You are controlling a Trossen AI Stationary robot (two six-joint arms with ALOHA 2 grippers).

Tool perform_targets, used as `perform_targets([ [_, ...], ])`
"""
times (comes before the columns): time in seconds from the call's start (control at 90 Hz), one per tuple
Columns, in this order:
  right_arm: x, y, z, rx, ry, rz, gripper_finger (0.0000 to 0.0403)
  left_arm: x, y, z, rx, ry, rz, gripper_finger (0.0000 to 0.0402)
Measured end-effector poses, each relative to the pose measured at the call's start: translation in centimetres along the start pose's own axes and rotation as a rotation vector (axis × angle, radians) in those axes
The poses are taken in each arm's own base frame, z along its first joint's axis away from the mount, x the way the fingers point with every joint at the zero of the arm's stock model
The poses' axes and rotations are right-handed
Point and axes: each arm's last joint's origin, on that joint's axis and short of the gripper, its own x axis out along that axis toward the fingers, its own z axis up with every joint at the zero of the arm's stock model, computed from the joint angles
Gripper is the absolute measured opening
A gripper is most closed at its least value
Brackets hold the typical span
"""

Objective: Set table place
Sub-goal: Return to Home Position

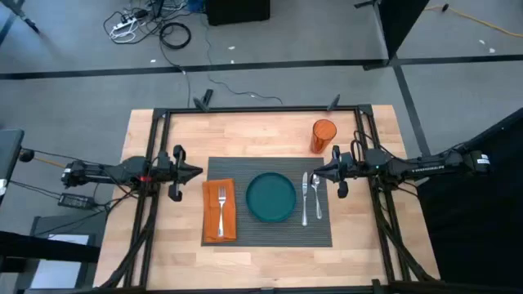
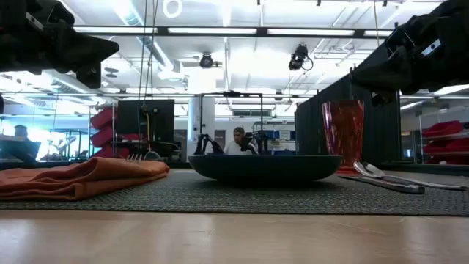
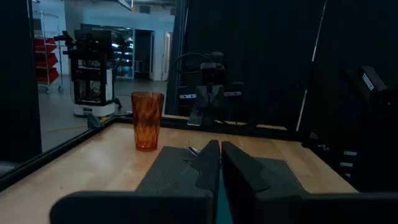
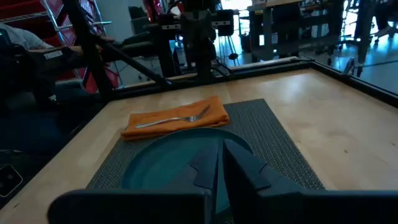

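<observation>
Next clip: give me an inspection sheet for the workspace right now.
Surface: wood table, dark ribbed placemat at centre.
Job's things: teal plate mid-mat; orange napkin left of it, fork on top; knife then spoon right of plate; orange cup upright on bare wood beyond the mat's far right corner.
Clutter: nothing seen.
Grippers: left gripper and right gripper shut, empty, raised either side of the mat.
Cables: coil and power strip on floor beyond the table.
Surroundings: a person seated far behind, low view.

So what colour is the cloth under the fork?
Orange. The napkin shows best in the high view, left of the plate.
</observation>
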Motion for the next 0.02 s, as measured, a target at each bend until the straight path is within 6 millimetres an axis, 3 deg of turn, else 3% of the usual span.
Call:
perform_targets([
  [0.022, 0.0, 0.0, -0.01, 0.0, 0.0, 0.0, 0.0, 0.0, 0.0, 0.0, 0.0, 0.0, 0.0, 0.0],
])
